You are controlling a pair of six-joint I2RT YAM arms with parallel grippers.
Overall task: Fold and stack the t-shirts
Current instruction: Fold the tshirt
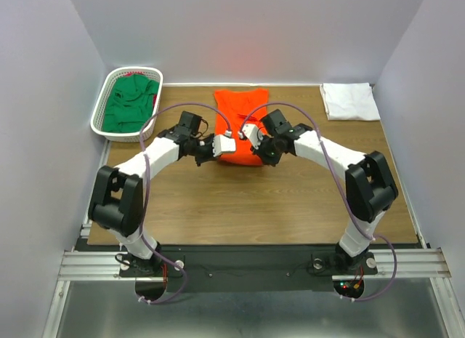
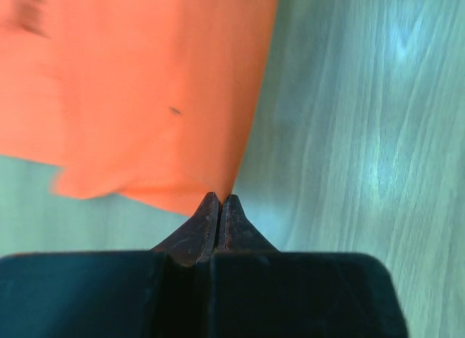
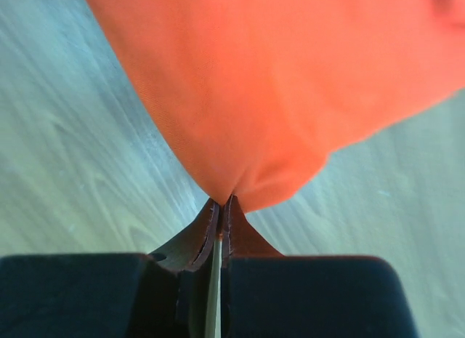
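Your left claw (image 2: 220, 201) is clenched on a near corner of the orange shirt (image 1: 240, 113), with only a sliver of cloth showing at its tips. Your right claw (image 3: 221, 203) pinches the other near corner, puckering it. From above, both wrists hide the gripped corners. The shirt lies mid-way across the surface (image 1: 254, 200). Far left, a green shirt (image 1: 129, 105) fills the basket (image 1: 96, 123). Far right lies a folded white shirt (image 1: 350, 102).

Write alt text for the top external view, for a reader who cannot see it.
Two robot arms reach inward over a wooden table, the left gripper and right gripper each shut on the near edge of an orange-red t-shirt. A dark green t-shirt fills a white mesh basket far left; a folded white t-shirt lies far right.
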